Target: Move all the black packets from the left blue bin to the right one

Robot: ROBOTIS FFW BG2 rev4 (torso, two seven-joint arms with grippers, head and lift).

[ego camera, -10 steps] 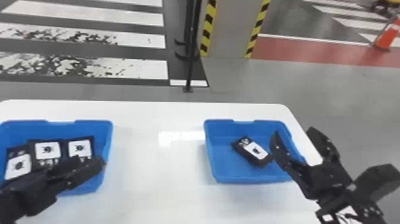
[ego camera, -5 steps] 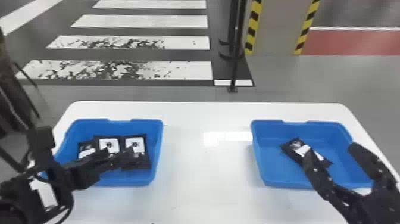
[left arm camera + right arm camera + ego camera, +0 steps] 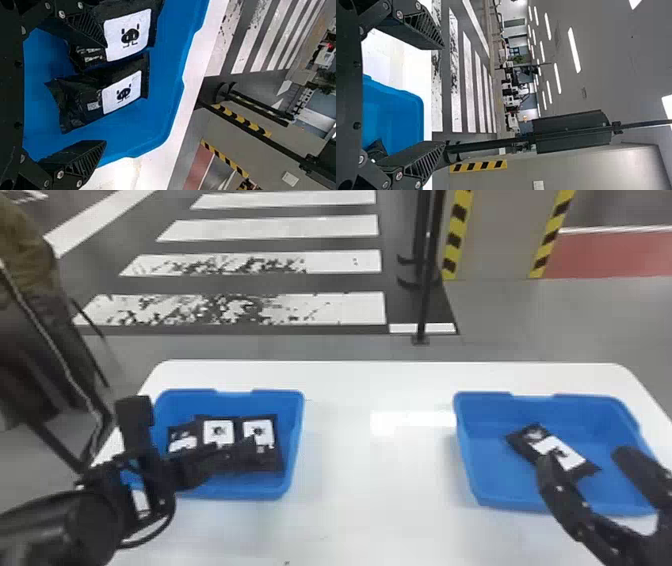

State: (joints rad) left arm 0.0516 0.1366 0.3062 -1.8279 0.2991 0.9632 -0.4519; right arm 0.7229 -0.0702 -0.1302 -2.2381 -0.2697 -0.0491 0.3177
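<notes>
My left gripper is open over the left blue bin, one finger across the packets and the other by the bin's left side. Three black packets with white labels lie side by side there: left, middle and right. In the left wrist view, a packet lies beyond the open left gripper, and another packet is partly behind one finger. Open too, my right gripper hangs over the right blue bin, where one packet lies slantwise. The right wrist view shows the right gripper with nothing between its fingers.
Both bins stand on a white table, with a gap of bare tabletop between them. A black pole rises from the floor behind the table. A chair with a jacket over it stands beyond the table's left side.
The head view has swung to the left, bringing the whole left bin into sight. My left gripper has shifted left relative to the packets; the right one has moved slightly left over its bin.
</notes>
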